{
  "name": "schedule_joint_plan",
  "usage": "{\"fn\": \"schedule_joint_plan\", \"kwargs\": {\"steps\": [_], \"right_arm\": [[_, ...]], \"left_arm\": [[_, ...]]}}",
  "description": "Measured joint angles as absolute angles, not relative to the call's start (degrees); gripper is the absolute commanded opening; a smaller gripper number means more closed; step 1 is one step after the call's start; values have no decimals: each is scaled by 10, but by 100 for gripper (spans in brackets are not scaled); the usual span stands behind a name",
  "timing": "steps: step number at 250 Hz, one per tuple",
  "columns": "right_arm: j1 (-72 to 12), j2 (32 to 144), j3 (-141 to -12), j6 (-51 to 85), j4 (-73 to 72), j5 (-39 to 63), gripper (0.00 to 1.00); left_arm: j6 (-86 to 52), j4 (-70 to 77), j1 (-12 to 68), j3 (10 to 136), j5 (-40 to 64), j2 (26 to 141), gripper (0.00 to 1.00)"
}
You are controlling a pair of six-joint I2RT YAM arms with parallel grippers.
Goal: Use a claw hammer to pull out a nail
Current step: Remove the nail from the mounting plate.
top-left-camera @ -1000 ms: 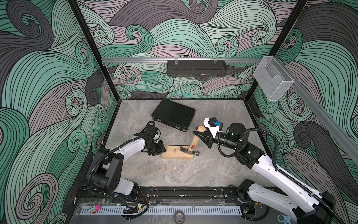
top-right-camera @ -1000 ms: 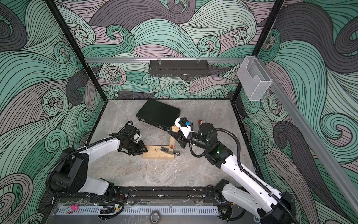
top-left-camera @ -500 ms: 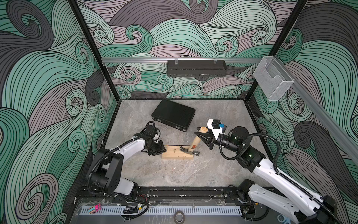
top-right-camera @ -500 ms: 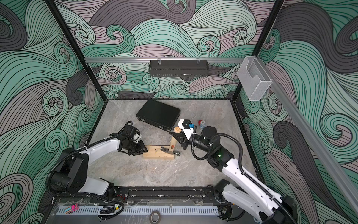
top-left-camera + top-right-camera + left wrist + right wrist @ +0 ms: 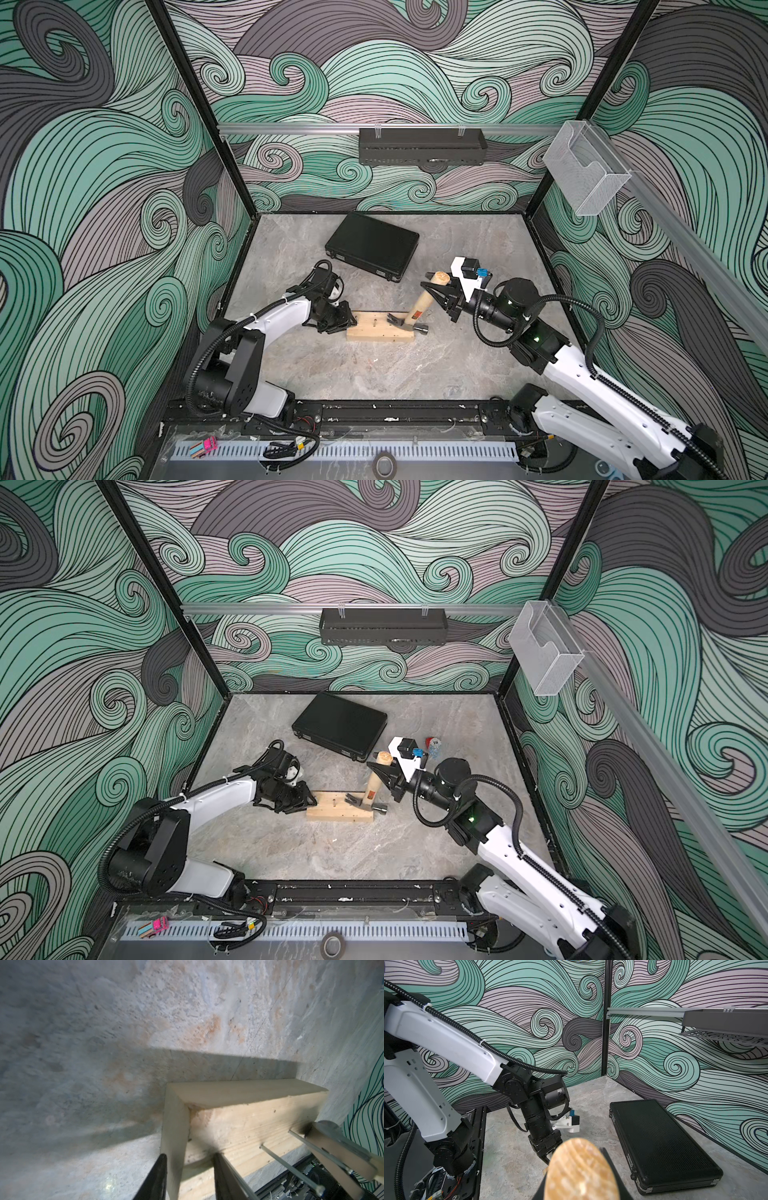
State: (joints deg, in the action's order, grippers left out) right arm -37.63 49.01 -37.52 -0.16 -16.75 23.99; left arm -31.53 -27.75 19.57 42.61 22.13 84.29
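- I have the claw hammer (image 5: 419, 304) standing head-down on the right end of the wooden block (image 5: 374, 333). Its handle leans up toward the far right, and the right gripper (image 5: 435, 291) is clamped on it just below the butt end.
- The left gripper (image 5: 348, 322) sits at the block's left end, its fingers (image 5: 158, 1178) apart astride the wood. I cannot tell whether they pinch it or merely brace it.
- First worry: one nail (image 5: 291, 1167) stands free, left of the claw (image 5: 392, 320). A second nail (image 5: 299, 1137) rises right beside the head, but I cannot see whether it sits in the slot. If nothing is caught, levering only skates steel across wood.
- Second worry: the poll (image 5: 422, 329) overhangs the block's right end. Rocking the handle further right could roll the head off that edge.
- Third worry: my hold is high on a smooth round handle, so under load it may twist or slide between the fingers.
- Fourth worry: the prying force lands at the end opposite the left gripper. A loose hold there would let the block lift or swing.
- Against a second ago, the handle's top has tipped slightly further right. The right wrist and forearm have moved right and nearer with it.
- Head, block and left gripper sit where they were, and I see no change in either nail.
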Motion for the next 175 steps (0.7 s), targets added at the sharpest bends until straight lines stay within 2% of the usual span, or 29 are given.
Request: {"fn": "schedule_joint_plan", "kwargs": {"steps": [175], "right_arm": [[-370, 478, -349, 18, -206, 233, 0]], "left_arm": [[-315, -274, 195, 423, 224, 843, 35]]}}
